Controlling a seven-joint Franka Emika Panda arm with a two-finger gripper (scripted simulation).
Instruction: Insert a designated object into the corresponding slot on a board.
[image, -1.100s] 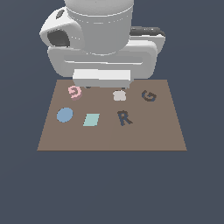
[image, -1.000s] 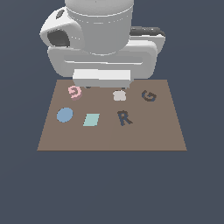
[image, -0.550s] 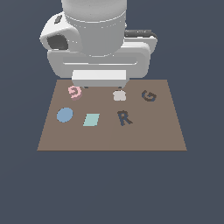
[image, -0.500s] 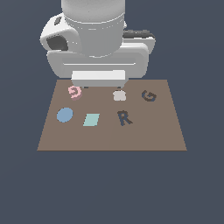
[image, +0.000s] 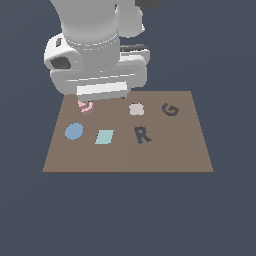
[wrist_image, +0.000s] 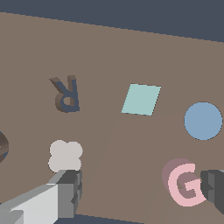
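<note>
The pink letter G (image: 86, 107) lies flat on the brown board (image: 175, 150) at the back, toward the exterior view's left, half hidden under my hand (image: 102, 90). In the wrist view the pink G (wrist_image: 186, 183) sits between my spread fingers, close beside one dark fingertip (wrist_image: 214, 189) and far from the other finger (wrist_image: 66, 192). My gripper (wrist_image: 140, 192) is open and holds nothing. The dark G-shaped slot (image: 170, 109) lies at the back, toward the exterior view's right; only its rim (wrist_image: 2, 146) shows at the wrist view's edge.
A dark R-shaped recess (image: 142, 134) is in the board's middle. A pale cloud-shaped piece (image: 136, 108) lies between the pink G and the slot. A blue disc (image: 74, 131) and a teal square (image: 104, 136) lie in front of the pink G.
My hand has shifted toward the exterior view's left and now hangs over the pink G, covering part of it. The pieces on the board have not moved.
</note>
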